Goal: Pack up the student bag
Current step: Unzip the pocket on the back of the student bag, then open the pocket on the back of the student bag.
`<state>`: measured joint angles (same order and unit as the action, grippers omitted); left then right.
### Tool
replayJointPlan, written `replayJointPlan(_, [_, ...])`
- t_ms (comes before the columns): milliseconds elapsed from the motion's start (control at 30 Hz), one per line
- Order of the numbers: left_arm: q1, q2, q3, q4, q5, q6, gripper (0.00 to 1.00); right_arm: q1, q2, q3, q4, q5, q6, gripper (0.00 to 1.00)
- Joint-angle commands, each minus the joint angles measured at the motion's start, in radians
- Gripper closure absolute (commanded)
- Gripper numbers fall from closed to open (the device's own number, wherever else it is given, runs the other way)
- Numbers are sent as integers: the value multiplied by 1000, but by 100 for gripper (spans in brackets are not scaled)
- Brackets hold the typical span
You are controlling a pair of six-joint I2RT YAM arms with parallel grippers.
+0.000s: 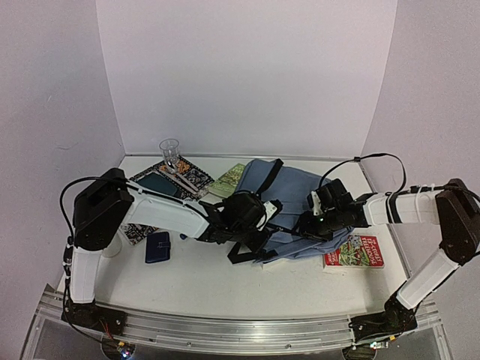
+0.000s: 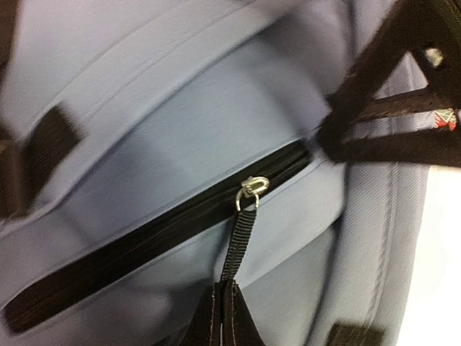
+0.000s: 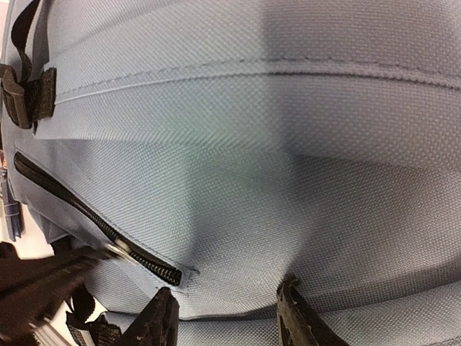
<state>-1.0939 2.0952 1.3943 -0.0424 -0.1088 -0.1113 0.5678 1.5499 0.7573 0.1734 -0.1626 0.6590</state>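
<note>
The student bag point(image 1: 296, 199) is a grey-blue fabric backpack with black straps, lying in the middle of the table. My left gripper point(image 1: 262, 214) is at its near left side. In the left wrist view the left gripper point(image 2: 227, 310) is shut on the black webbing pull point(image 2: 235, 241) of the silver zipper slider point(image 2: 252, 189), on a dark zipper line point(image 2: 137, 249). My right gripper point(image 1: 307, 225) is at the bag's right side. In the right wrist view the right gripper point(image 3: 227, 317) is open, its fingertips point(image 3: 162, 317) pressed on the fabric beside the zipper's end point(image 3: 169, 272).
A red book point(image 1: 354, 251) lies right of the bag. A dark blue wallet point(image 1: 157, 246) lies at the near left. A patterned book point(image 1: 191, 176) bearing a dark tablet, a clear glass point(image 1: 170, 150) and a green book point(image 1: 229, 180) are at the back left.
</note>
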Motion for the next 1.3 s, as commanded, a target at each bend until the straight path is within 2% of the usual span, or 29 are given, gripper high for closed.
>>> replayJointPlan(0, [54,-123,-71,-7,-42,-61,100,-37,-2,-48,-97,30,2,54])
replayJointPlan(200, [118,-192,-172,-51,-90,-85,100,-66,-7,-73,-100,42,5,55])
replayJointPlan(467, [192,-256,-264,-148,-234,-123,100,-92,-24,-81,-111,54,-15,57])
replayJointPlan(600, [193,-254,-257,-158,-182,-154,100,-90,-31,-25,-153,55,-82,56])
replayJointPlan(833, [193,-239,-230,-144,-95,-171,100,1,-76,156,-267,147,-304,36])
replayJointPlan(1000, [193,-241,-234,-125,-81,-175,100,85,-20,282,-283,238,-518,20])
replayJointPlan(1133, [194,-234,-235,-110,-54,-189,100,140,78,371,-294,290,-672,14])
replayJointPlan(1267, [195,-233,-244,-90,-44,-214,100,178,165,432,-296,331,-779,13])
